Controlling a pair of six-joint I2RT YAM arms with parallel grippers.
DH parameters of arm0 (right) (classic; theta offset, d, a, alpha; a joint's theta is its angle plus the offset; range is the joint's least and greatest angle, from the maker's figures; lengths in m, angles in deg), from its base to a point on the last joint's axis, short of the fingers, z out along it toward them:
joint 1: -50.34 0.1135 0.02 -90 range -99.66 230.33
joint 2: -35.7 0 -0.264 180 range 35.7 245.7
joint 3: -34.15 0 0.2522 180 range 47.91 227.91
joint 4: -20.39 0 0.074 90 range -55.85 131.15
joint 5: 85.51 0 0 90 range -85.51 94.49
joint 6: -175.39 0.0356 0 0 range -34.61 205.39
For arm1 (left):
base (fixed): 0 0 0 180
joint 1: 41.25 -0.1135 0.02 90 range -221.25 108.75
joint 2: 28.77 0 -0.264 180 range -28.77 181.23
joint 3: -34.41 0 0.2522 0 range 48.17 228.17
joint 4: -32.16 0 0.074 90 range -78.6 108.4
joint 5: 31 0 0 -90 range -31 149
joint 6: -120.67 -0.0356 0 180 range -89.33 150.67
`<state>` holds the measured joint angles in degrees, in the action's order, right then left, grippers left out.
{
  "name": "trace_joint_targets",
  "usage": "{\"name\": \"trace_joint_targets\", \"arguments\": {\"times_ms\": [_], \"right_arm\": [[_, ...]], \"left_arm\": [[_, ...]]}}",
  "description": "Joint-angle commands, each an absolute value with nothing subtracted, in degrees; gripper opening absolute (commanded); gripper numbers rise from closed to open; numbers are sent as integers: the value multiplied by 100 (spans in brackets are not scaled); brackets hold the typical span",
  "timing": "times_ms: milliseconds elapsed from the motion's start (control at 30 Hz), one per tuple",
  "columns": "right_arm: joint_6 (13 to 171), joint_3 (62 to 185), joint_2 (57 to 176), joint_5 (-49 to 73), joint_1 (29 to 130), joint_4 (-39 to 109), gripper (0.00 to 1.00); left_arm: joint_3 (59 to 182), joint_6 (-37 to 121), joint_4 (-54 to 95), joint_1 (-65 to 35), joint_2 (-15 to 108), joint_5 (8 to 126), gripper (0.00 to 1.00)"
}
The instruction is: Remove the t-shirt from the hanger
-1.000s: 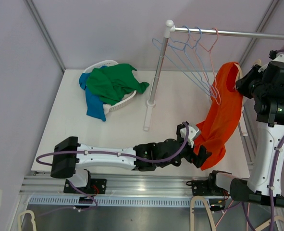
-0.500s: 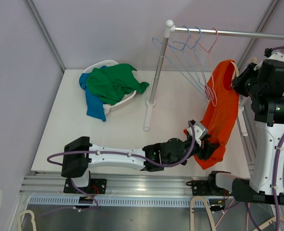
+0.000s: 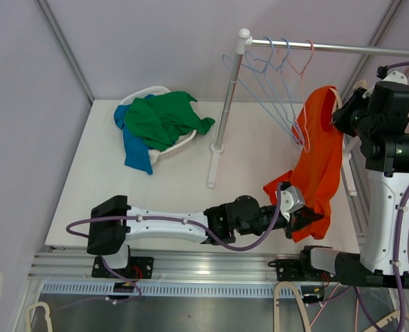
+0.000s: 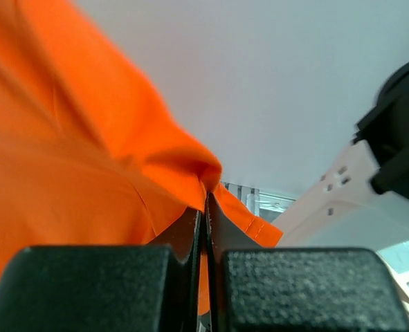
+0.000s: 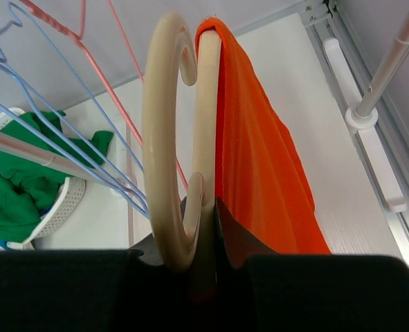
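Note:
An orange t-shirt (image 3: 322, 166) hangs from a cream hanger (image 3: 342, 95) at the right of the table. High on the right, my right gripper (image 3: 337, 117) is shut on the hanger. In the right wrist view the hanger's hook and neck (image 5: 164, 104) sit between the jaws of the right gripper (image 5: 207, 207), and the shirt (image 5: 259, 159) drapes off to the right. My left gripper (image 3: 313, 218) is down at the shirt's bottom edge. In the left wrist view the left gripper (image 4: 205, 207) is shut, pinching a fold of orange cloth (image 4: 73, 159).
A clothes rail (image 3: 342, 47) on a white post (image 3: 228, 90) carries blue and pink wire hangers (image 3: 280, 83) just left of the shirt. A white basket (image 3: 152, 90) with green and blue clothes sits at the back left. The table's right edge rail lies to the right of the shirt.
My left gripper reached right to the shirt's hem and shut on it, bunching the cloth. The right arm with the hanger shifted slightly left.

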<state>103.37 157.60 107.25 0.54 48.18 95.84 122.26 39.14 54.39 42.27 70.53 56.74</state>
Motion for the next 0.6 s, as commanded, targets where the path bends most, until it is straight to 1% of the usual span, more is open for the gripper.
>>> {"name": "trace_joint_targets", "arguments": {"times_ms": [0,33,100,167,200,267,300,333,367,400,433,467,500,533,567], "right_arm": [[10420,15480,10496,-70,4867,8794,0],[10429,15435,10478,-78,4884,8768,0],[10403,15373,10513,-96,4884,8742,0],[10368,15294,10592,-105,4893,8672,0],[10315,15294,10644,-96,4875,8645,0],[10280,15346,10750,-79,4875,8619,0],[10288,15372,10855,-70,4867,8618,0],[10297,15399,10899,-44,4858,8575,0],[10297,15417,10952,-26,4849,8557,0],[10306,15443,11031,-17,4832,8531,0],[10315,15469,11075,-8,4831,8513,0],[10323,15539,11119,-17,4823,8513,0],[10323,15583,11163,0,4823,8522,0],[10323,15627,11224,-8,4823,8530,0],[10315,15715,11269,-26,4814,8539,0]], "left_arm": [[12612,3472,5330,4277,6518,6453,1],[12857,3436,5120,4260,6509,6541,1],[13192,3410,4724,4216,6492,7180,1],[13237,3497,4618,4154,6378,7988,1],[13246,3550,4539,4137,6325,9201,1],[13455,3873,4311,4171,6211,10631,1],[13448,4145,4484,4233,6176,11760,1],[13361,4487,4920,4381,6071,12250,1],[13099,5491,5603,4470,6018,12664,1],[12870,6006,6272,4575,5974,12972,1],[12781,6394,7296,4741,5938,13332,1],[12580,7146,7811,4804,5877,13405,1],[12413,7510,8304,4839,5876,13450,1],[12333,7923,9431,4848,5911,13502,1],[12332,9119,10234,4848,6120,13520,1]]}}
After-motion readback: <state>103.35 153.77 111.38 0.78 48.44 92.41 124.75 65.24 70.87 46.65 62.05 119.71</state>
